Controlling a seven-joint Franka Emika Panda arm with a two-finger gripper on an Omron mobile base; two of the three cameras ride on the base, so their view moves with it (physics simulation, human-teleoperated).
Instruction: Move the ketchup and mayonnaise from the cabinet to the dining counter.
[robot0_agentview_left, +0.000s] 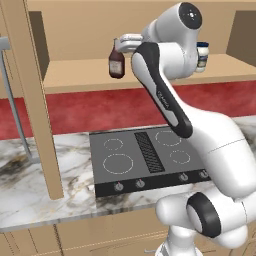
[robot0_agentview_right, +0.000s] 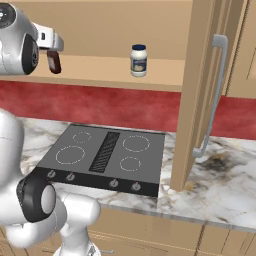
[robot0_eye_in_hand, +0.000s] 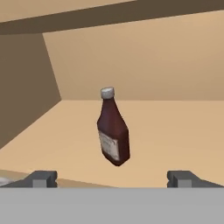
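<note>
The hand (robot0_eye_in_hand: 112, 179) stands wide, its two dark fingertips (robot0_eye_in_hand: 41, 178) at the near edge of the hand view, holding nothing. Straight ahead of it, between the fingertips' lines, the ketchup (robot0_eye_in_hand: 113, 127) stands on the shelf of the cabinet (robot0_eye_in_hand: 175, 131): dark red-brown, narrow neck, pale cap, pale label, leaning in this rolled view. The right base view adds the mayonnaise (robot0_agentview_right: 138, 60), well to the hand's right on the same shelf, white with a dark blue lid, and the open cabinet door (robot0_agentview_right: 200, 90).

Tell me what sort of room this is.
A rendered kitchen, most likely: a black cooktop is set into a marble worktop, and above it an open wooden cabinet holds a ketchup bottle and a mayonnaise jar.
</note>
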